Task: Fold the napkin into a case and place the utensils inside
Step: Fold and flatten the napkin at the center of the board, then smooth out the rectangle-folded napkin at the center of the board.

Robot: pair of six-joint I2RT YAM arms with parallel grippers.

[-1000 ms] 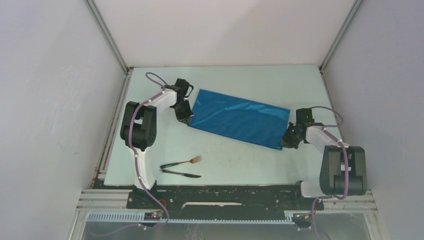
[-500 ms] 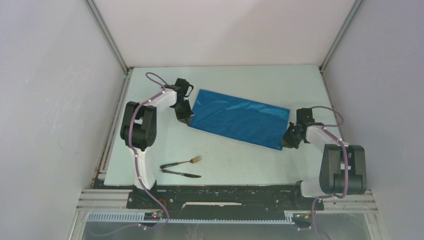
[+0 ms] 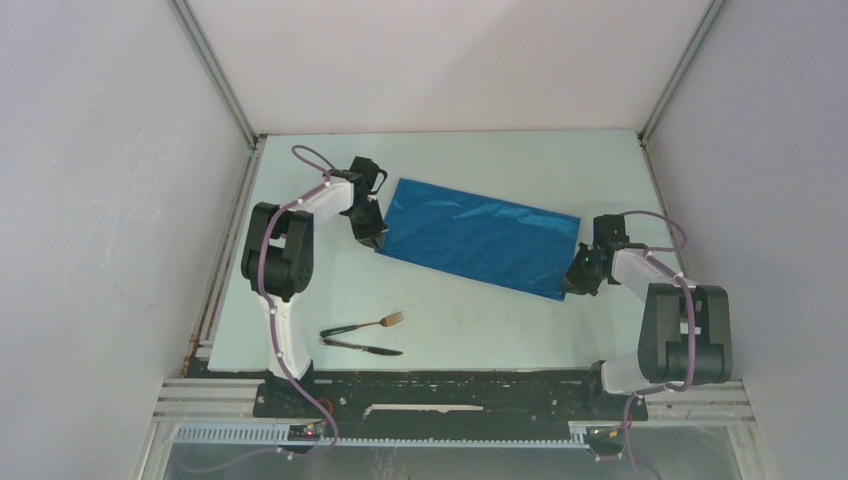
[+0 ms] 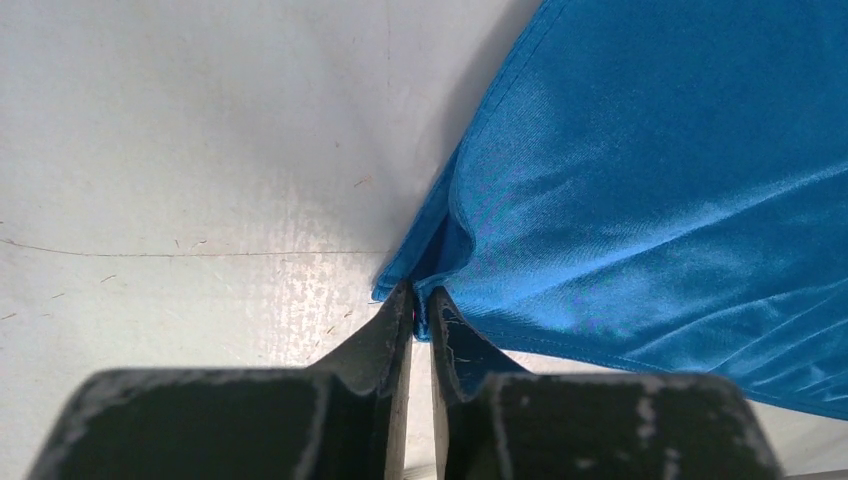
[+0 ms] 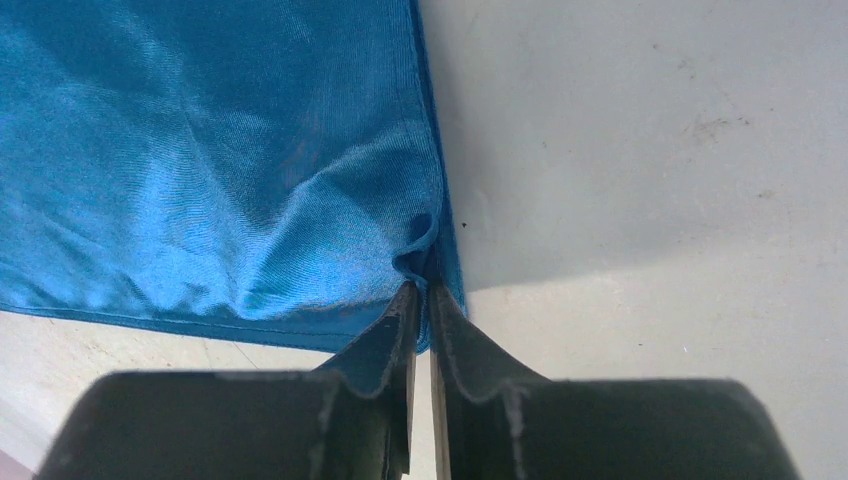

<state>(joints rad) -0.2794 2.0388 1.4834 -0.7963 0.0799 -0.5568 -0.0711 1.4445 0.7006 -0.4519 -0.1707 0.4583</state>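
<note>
**ITEM: BLUE NAPKIN, FOLDED ONCE, HELD AT TWO CORNERS**

- Knife (image 3: 362,347), dark and slim, lies nearest the arm bases. It is untouched, waiting for a pocket that does not yet exist.
- Fork (image 3: 375,323) lies just beyond the knife, prongs pointing right. Its handle end meets the knife's at the left.
- Surface (image 3: 480,320) is pale, and bare between the cutlery and the cloth.
- Right claw (image 3: 573,287) is low at the napkin's near right corner. Its jaws are narrow and the hem puckers up between the tips, so it appears to grip the cloth.
- Napkin (image 3: 475,238) lies mid-surface as a long slanted rectangle. It looks taut between the two pinched corners, probably to keep it flat after a fold.
- Left claw (image 3: 377,243), farthest of the listed things, sits at the left corner, jaws likewise narrow on the cloth.
- Change over the last second: the cloth and cutlery lie as before. The right arm has edged slightly.
</note>
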